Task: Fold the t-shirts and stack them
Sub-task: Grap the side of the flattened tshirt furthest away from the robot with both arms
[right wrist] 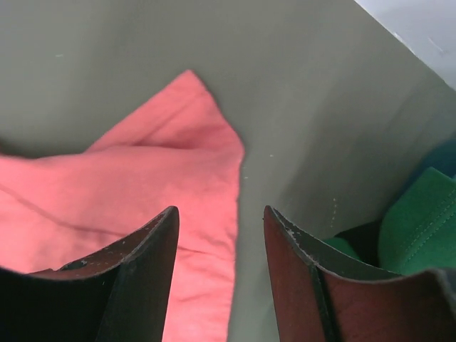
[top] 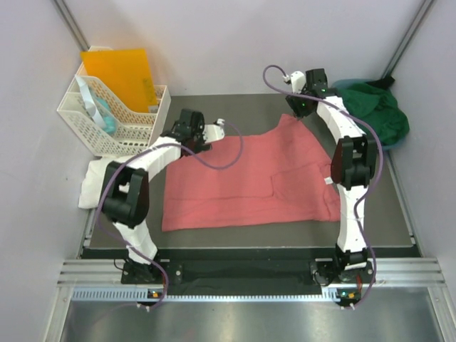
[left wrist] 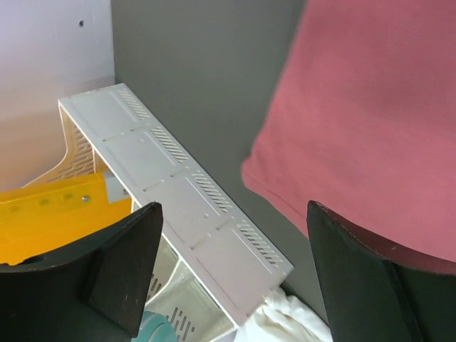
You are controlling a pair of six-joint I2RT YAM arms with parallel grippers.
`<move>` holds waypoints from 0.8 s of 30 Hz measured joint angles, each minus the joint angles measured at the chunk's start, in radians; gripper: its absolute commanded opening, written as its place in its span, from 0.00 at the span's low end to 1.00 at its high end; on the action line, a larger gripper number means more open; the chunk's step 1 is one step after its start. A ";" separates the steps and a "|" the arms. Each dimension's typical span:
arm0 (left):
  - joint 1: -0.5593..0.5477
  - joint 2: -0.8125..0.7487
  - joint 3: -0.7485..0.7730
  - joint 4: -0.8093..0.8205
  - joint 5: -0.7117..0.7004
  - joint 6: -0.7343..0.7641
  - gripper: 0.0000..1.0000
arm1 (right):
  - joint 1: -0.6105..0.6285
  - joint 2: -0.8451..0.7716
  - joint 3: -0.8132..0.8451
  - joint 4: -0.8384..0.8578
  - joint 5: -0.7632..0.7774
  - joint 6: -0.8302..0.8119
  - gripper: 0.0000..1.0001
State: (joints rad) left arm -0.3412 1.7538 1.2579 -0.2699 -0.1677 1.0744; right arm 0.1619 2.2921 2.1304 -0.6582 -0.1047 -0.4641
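Since the salmon-pink cloth t-shirt [top: 242, 185] lies spread flat, seemingly ready for folding, the left fingers [left wrist: 121, 271] and right fingers [right wrist: 139, 285] hover released by its far corners, grasping nothing.

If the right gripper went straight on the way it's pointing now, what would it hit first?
Probably the edge of the salmon-pink cloth t-shirt, near its far corner; the half-open right gripper straddles it, so one finger may meet the grey mat.
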 measured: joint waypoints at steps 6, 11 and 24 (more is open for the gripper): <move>0.018 0.175 0.177 -0.016 -0.086 -0.057 0.86 | -0.016 0.089 0.075 0.013 0.015 0.047 0.47; 0.019 0.216 0.187 -0.033 -0.116 -0.070 0.85 | -0.021 0.158 0.103 0.034 0.021 0.068 0.45; -0.001 0.226 0.187 -0.058 -0.164 -0.080 0.84 | -0.039 0.238 0.156 0.052 0.032 0.131 0.47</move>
State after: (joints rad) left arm -0.3424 1.9797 1.4445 -0.3283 -0.3317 0.9943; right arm 0.1230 2.5305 2.2860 -0.6060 -0.0731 -0.3332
